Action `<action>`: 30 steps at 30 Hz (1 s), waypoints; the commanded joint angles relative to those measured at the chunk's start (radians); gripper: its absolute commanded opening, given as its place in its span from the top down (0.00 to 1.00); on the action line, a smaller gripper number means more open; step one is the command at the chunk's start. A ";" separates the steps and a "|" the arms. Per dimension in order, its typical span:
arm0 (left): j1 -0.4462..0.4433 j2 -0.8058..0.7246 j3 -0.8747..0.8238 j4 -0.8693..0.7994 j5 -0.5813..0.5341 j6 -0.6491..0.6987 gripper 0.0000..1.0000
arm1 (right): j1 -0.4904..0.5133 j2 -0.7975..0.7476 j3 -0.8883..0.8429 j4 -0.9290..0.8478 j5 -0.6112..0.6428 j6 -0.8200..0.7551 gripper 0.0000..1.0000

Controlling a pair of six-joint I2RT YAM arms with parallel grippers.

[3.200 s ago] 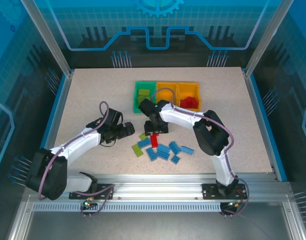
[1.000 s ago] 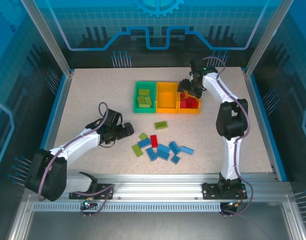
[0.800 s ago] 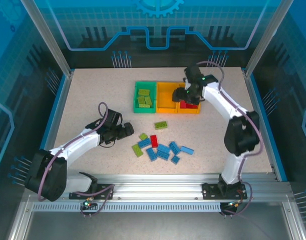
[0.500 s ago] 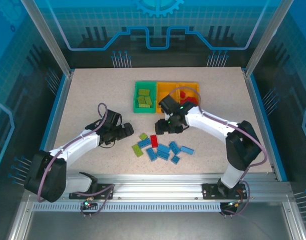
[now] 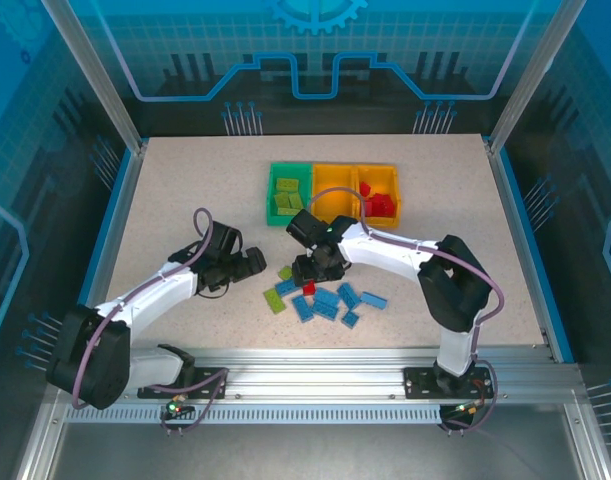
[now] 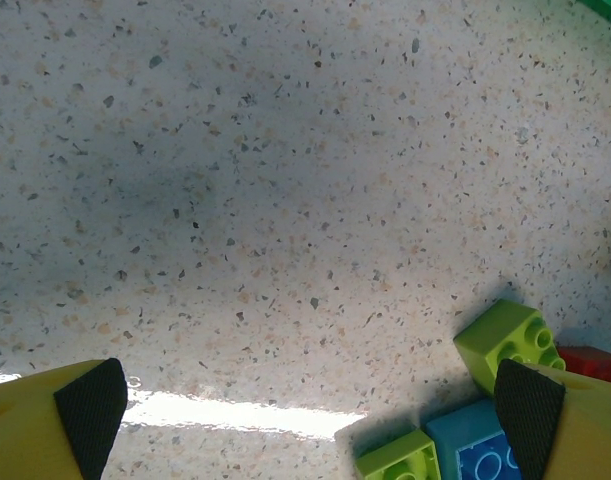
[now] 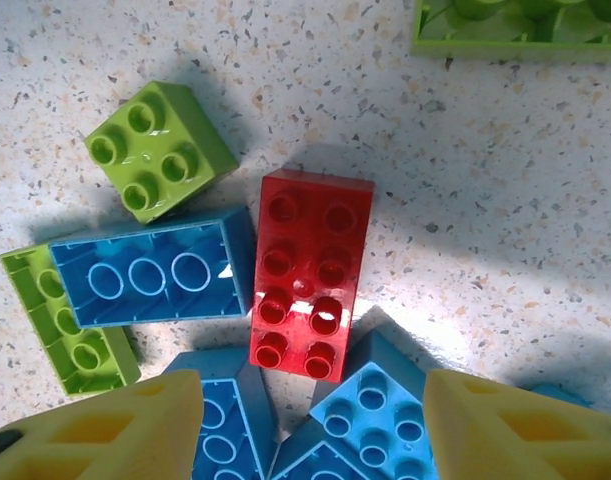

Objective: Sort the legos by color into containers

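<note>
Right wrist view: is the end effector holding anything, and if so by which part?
Nothing is held. The right end effector hovers open above the red brick, its fingers not closed on it.

table (image 5: pixel 185 200): was pale beige, speckled with dark and tan flecks
right gripper fingers (image 7: pixel 115 430): were yellow
red lego (image 7: pixel 310 275): was plain red, just ahead of the right claw, centred between its fingers
blue lego (image 7: pixel 150 278): was blue, against the red one on the claw's left
square lego (image 7: pixel 158 150): was lime green, farther ahead-left of that claw
long lego (image 7: pixel 70 335): was lime green, by the claw's left finger
blue legos (image 7: pixel 370 415): were blue, right between the fingertips
left gripper fingers (image 6: pixel 35 420): were yellow with black pads (image 6: pixel 90 405)
green bin (image 5: pixel 290 166): was green
middle bin (image 5: pixel 333 195): was orange-yellow
right bin (image 5: pixel 377 167): was orange-yellow, red pieces (image 5: pixel 383 207) inside
arms (image 5: pixel 380 250): were white with black joints
</note>
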 commanded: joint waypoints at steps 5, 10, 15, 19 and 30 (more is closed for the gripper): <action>0.008 -0.024 -0.010 -0.006 -0.005 -0.006 0.01 | -0.008 0.059 0.012 -0.030 0.030 -0.007 0.42; 0.008 -0.031 -0.013 -0.012 -0.008 -0.007 0.01 | -0.031 0.070 -0.001 -0.022 0.034 -0.016 0.45; 0.008 -0.033 -0.014 -0.013 -0.010 -0.007 0.01 | -0.078 0.056 -0.037 -0.016 0.043 -0.031 0.50; 0.008 -0.028 -0.014 -0.009 -0.011 -0.010 0.01 | -0.113 0.032 -0.059 -0.013 0.047 -0.054 0.51; 0.008 -0.034 -0.019 -0.013 -0.009 -0.015 0.01 | -0.074 -0.016 -0.070 0.042 0.001 -0.034 0.48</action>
